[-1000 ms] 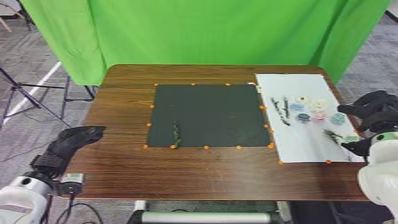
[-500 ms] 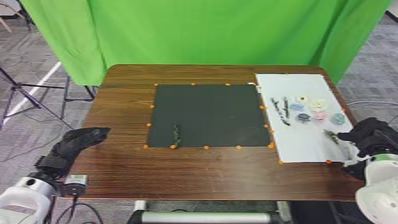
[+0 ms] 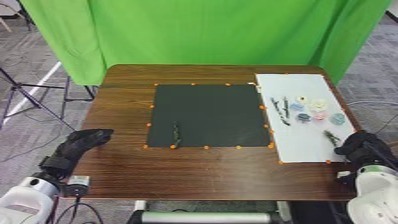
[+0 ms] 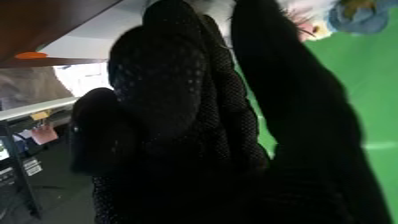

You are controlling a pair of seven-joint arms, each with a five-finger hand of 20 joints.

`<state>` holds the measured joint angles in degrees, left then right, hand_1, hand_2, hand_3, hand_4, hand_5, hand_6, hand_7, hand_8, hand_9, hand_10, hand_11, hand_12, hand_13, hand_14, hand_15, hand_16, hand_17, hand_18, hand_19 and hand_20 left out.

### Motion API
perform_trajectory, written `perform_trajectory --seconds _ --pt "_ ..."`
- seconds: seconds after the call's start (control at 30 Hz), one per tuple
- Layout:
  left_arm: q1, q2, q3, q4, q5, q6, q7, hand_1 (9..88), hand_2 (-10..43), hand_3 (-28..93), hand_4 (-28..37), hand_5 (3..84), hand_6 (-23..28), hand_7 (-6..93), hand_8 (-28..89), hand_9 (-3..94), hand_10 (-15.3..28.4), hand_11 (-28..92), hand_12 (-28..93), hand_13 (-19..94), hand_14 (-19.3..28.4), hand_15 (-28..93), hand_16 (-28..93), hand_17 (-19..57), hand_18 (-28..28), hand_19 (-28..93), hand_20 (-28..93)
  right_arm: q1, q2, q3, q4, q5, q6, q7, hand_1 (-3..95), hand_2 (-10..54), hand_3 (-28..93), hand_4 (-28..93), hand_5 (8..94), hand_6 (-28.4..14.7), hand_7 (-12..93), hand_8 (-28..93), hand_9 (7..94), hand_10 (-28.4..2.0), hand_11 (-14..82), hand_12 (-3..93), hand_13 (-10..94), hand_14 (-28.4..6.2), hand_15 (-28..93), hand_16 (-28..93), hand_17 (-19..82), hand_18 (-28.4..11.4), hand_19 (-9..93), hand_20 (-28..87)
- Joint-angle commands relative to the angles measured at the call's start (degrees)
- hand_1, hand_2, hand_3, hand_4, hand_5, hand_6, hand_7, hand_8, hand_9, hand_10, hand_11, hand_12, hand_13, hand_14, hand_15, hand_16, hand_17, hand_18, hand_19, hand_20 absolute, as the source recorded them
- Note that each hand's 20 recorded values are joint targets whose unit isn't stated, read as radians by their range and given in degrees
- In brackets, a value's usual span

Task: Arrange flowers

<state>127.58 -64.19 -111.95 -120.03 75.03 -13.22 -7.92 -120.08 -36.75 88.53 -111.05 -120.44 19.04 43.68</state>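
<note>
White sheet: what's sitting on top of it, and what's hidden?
On the white sheet: dark stems, a cluster of small flowers, a green sprig by the right hand. The hand covers part of its right edge; can't tell what's beneath.

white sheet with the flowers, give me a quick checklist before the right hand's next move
1. Right hand beside the sprig: ok
2. Sprig gripped firmly: cannot tell
3. Flowers lying on the white sheet: ok
4. Dark twigs on the white sheet, left of the flowers: ok
5. Any flower heads placed with the stem on the black mat: not ok
6. Left hand off the black mat: ok
</note>
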Motion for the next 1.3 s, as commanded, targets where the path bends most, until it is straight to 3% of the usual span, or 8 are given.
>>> perform_trajectory --seconds 0.03,0.17,0.57,0.7,0.93,1.17,1.3 --pt "0.0 -0.48 0.31 0.13 -0.04 -0.91 -0.86 26.4 4.8 57 -21.5 44.1 6.2 11.5 -5 39.0 16.5 16 11 29 17.9 14 -1 0.9 11.2 13 11 0.5 0.5 -1.3 1.3 -3.0 6.3 -0.1 68.3 -9.5 42 -5 72.4 -4.9 21 19 89.6 -10.5 17.8 40.6 94 -2.5 43 32 70 -6.7 80 41" --pt "0.1 -0.41 0.18 0.02 -0.09 -0.74 -0.87 26.2 4.7 57 -21.6 44.0 6.4 11.4 -5 38.9 16.5 16 11 29 17.9 14 -1 0.9 11.2 13 11 0.9 1.2 -0.1 0.5 -2.9 7.0 -0.4 69.4 -9.5 45 -7 73.5 -4.6 24 18 90.0 -10.5 21.0 39.1 94 -2.2 46 30 71 -6.3 81 42" --pt "-0.9 0.20 0.03 0.18 -0.44 -1.99 -1.61 26.1 4.8 57 -21.7 43.8 6.8 11.0 -5 38.8 16.4 16 10 29 17.8 14 -1 0.7 11.2 13 11 5.8 4.2 2.0 -5.6 -0.1 3.1 -2.3 67.8 -9.5 48 -5 74.9 -5.2 26 16 91.1 -10.5 22.1 37.6 94 -1.9 48 28 72 -6.0 81 43" --pt "-0.9 0.30 -0.05 0.14 -0.38 -2.01 -1.19 26.1 4.8 57 -21.7 43.7 6.8 10.9 -5 38.7 16.5 16 10 29 17.8 14 -1 0.7 11.1 13 11 8.7 4.7 -0.1 -8.6 0.5 2.1 -3.7 67.6 -9.5 49 -5 74.8 -5.1 26 16 91.2 -10.6 22.0 37.6 94 -1.9 48 28 72 -5.8 81 43" --pt "-0.5 0.34 -0.45 -0.17 -0.47 -1.83 -1.52 25.8 4.7 58 -21.6 43.7 7.0 10.7 -5 38.7 16.5 16 11 29 17.9 14 -1 0.7 11.1 13 11 22.4 3.9 -13.3 -10.8 2.7 0.9 -5.7 67.2 -9.5 49 -4 75.4 -5.3 26 16 91.6 -10.6 21.7 37.7 94 -1.8 49 27 72 -5.7 81 42" --pt "-0.4 0.30 -0.59 -0.29 -0.68 -2.49 -2.05 25.7 4.7 58 -21.6 43.6 6.9 10.6 -5 38.7 16.7 16 11 29 17.9 14 -1 0.7 11.1 13 11 41.6 -1.4 -35.3 -7.0 4.3 -1.5 -7.2 66.3 -9.5 50 -4 75.6 -5.2 26 16 91.9 -10.5 21.2 38.0 94 -2.0 49 27 73 -5.5 82 42" --pt "-0.5 0.46 -0.60 -0.16 -0.75 -2.87 -2.36 25.6 4.7 58 -21.6 43.6 7.0 10.5 -5 38.7 16.6 16 10 29 17.9 14 -1 0.6 11.0 13 11 48.4 -5.8 -42.7 -4.6 4.3 -2.8 -7.4 66.1 -9.5 51 -5 75.7 -5.2 26 16 92.2 -10.4 21.2 38.0 94 -2.1 49 27 73 -5.5 82 42"
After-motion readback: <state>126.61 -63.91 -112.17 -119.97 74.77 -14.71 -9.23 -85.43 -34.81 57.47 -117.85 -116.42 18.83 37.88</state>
